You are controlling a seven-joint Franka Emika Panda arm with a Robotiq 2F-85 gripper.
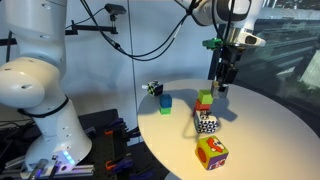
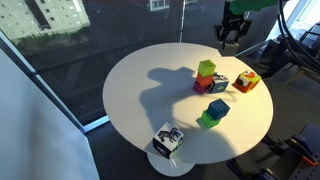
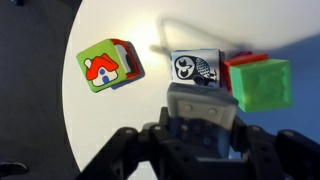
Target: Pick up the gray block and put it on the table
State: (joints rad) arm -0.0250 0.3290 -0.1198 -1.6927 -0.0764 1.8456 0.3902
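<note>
My jaws are clenched on the gray block (image 3: 200, 105), lower centre of the wrist view, clear of the counter (image 3: 120, 115). Beneath me: house-picture block (image 3: 103, 68), red house on green, upper left; black-and-white patterned cube (image 3: 193, 68), top centre; lime green cube (image 3: 262, 85) on a red block (image 3: 238, 61), right. Cube's markings plainly visible.

Dark floor (image 3: 25, 110); glass wall (image 1: 292, 45); building outside (image 2: 45, 18); strong daylight, hard shadows.

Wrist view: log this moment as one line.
gripper: shut on gray block | block: held above table, not yet placed | nearest: lime green cube, black-and-white patterned cube
</note>
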